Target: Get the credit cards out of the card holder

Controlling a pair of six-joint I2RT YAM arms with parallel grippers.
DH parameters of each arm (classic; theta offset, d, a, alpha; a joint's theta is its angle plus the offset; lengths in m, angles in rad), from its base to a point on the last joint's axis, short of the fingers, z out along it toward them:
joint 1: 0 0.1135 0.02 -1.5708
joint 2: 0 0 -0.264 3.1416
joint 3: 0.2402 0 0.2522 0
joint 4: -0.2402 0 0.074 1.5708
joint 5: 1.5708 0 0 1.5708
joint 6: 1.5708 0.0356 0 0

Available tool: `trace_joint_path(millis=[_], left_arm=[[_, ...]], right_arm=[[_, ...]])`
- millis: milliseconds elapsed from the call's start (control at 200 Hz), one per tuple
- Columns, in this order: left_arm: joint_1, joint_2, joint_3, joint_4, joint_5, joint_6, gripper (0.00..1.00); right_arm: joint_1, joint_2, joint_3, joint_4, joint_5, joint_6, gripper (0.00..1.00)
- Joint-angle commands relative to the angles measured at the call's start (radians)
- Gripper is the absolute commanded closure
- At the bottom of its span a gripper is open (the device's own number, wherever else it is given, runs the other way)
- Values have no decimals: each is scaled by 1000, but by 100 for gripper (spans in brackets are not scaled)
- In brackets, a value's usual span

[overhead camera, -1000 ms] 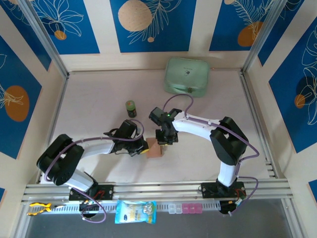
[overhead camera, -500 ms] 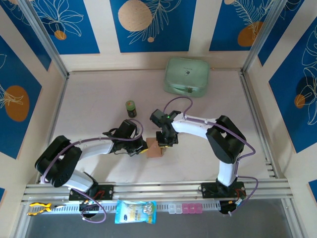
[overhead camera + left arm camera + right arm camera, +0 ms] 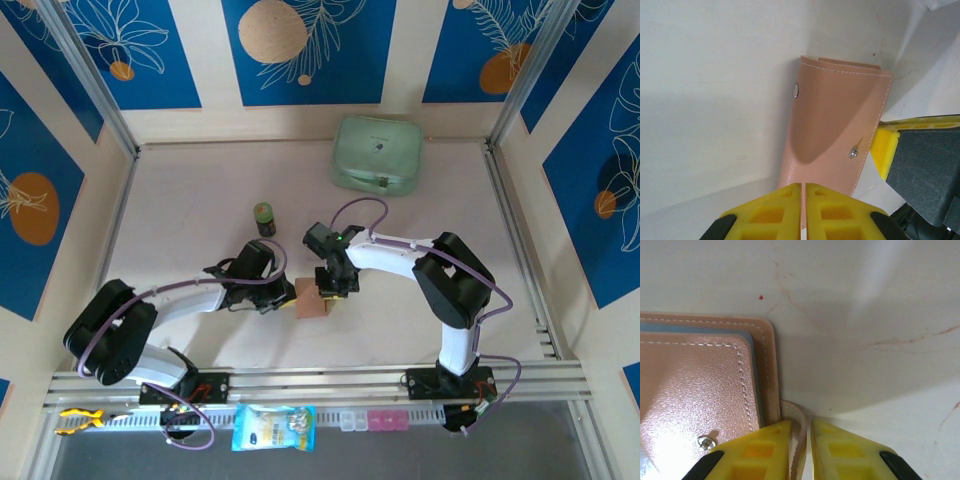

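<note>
Now on the bench (image 3: 190,230): the card holder (image 3: 312,303) is lying folded shut near the middle, between the two tools.
Left tool (image 3: 803,187): its fingers are squeezing together on the near edge of the card holder.
Right tool (image 3: 800,429): it is pinching the little strap (image 3: 796,434) that is sticking out at a corner of the card holder.
Credit cards: a thin blue-grey layer (image 3: 758,375) is peeking out between the flaps. I cannot tell if it is a card or the lining.
How it is handling, my guess: it is looking light, soft and bendy, and a bit smooth, so it is likely sliding when only one side is being pulled.
Where to be holding, my guess: one tool pinning the bottom flap, the other lifting the top flap by its edge. The cards are probably thin and stiff, so it is best to be pinching a short edge that is sticking out.
</note>
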Motion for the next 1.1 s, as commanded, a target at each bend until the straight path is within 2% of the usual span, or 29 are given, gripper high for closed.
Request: trace_joint_path(millis=[0,285,535,790,1095], left_arm=[[-7,-23,20,-29,-18,16,90],[-6,-32,27,-39,-30,24,90],[-6,-81,51,-139,-92,74,86],[2,-125,37,-149,-122,84,79],[19,-204,22,-190,-182,100,66]], right_arm=[[-4,11,-12,-6,-19,-2,84],[-5,-18,-12,-23,-7,-6,91],[-9,-72,-22,-64,13,-18,92],[-5,-118,-8,-113,21,-27,93],[21,-140,91,-195,31,-31,93]])
